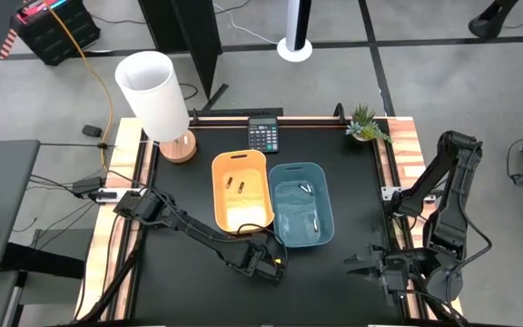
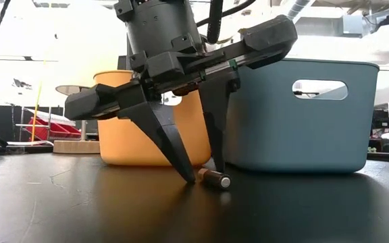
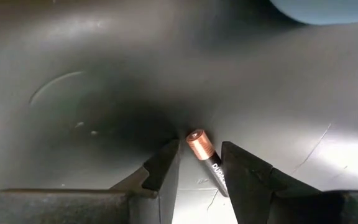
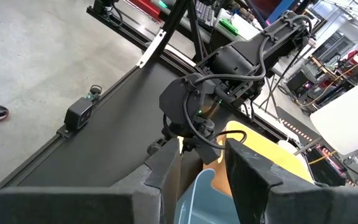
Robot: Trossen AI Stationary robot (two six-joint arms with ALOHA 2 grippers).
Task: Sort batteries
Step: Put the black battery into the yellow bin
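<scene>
A dark battery with a coppery end point(image 3: 205, 157) lies flat on the black table just in front of the two bins point(image 2: 213, 179). My left gripper point(image 3: 199, 146) point(image 2: 204, 177) point(image 1: 275, 266) points down over it, open, with one fingertip on either side of the battery. Two dark batteries point(image 1: 234, 187) lie in the orange bin point(image 1: 216, 195). Silvery ones point(image 1: 305, 189) lie in the blue bin point(image 1: 327, 204). My right gripper point(image 1: 368, 265) point(image 4: 201, 165) waits open near the table's near right corner, touching nothing. My left gripper straddles the battery's coppery end point(image 3: 197, 142) from above, fingers slanting down to the table. The battery's dark body runs close beside one finger point(image 3: 241, 174); I cannot tell whether that finger touches it. The battery rests on the table.
The orange and blue bins stand side by side right behind the left gripper. A black calculator point(image 1: 263, 136), a small plant point(image 1: 366, 125) and a white lamp on a wooden base point(image 1: 157, 95) sit along the far edge. Bare table lies to the left and near sides.
</scene>
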